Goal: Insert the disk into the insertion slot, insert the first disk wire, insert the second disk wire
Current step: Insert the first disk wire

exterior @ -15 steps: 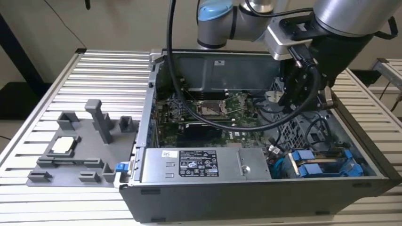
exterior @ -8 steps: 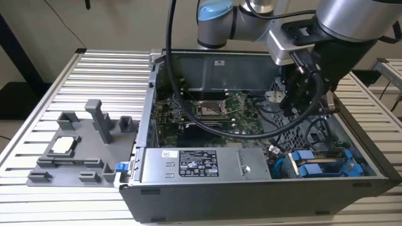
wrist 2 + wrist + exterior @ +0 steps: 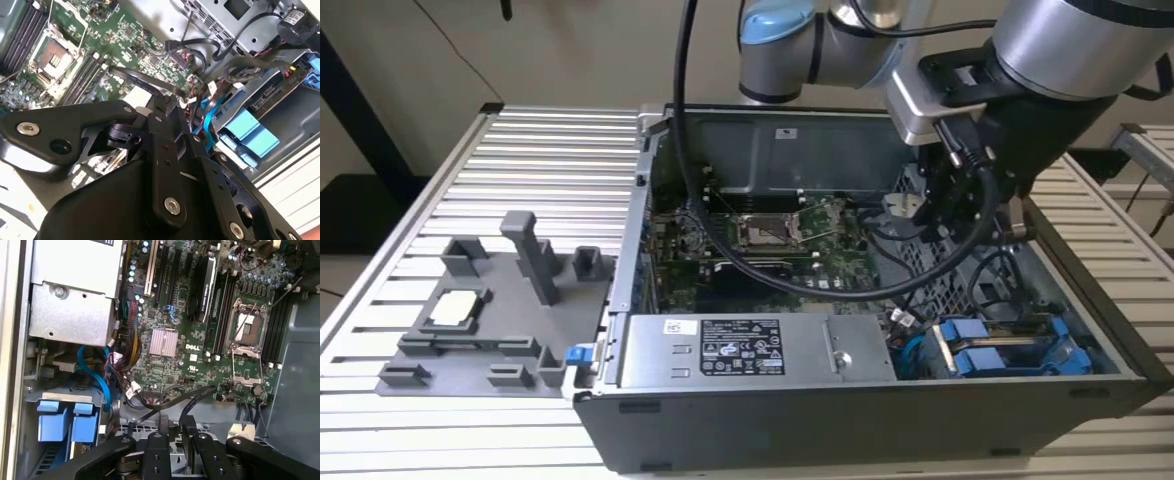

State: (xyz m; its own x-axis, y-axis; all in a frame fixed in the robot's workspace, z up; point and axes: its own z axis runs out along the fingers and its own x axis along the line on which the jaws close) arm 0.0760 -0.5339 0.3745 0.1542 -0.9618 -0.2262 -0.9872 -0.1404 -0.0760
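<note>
The disk sits in the insertion slot [image 3: 958,285] at the case's front corner, on the exterior view's right; its blue carrier frame [image 3: 983,358] shows there and in both wrist views [image 3: 64,422] [image 3: 247,132]. My gripper [image 3: 945,218] hangs inside the case behind the slot, over the motherboard's edge. In both wrist views its fingertips [image 3: 175,422] [image 3: 167,105] are drawn close together on a black wire [image 3: 197,394] [image 3: 140,77] that runs across the board. A blue wire [image 3: 100,377] curves from the board down beside the disk.
The grey power supply box [image 3: 734,350] fills the case's front, left of the slot. The motherboard [image 3: 761,235] with its processor socket lies behind. My arm's black hose [image 3: 720,255] loops over the board. A grey fixture plate [image 3: 480,320] stands on the slatted table [image 3: 560,150], left of the case.
</note>
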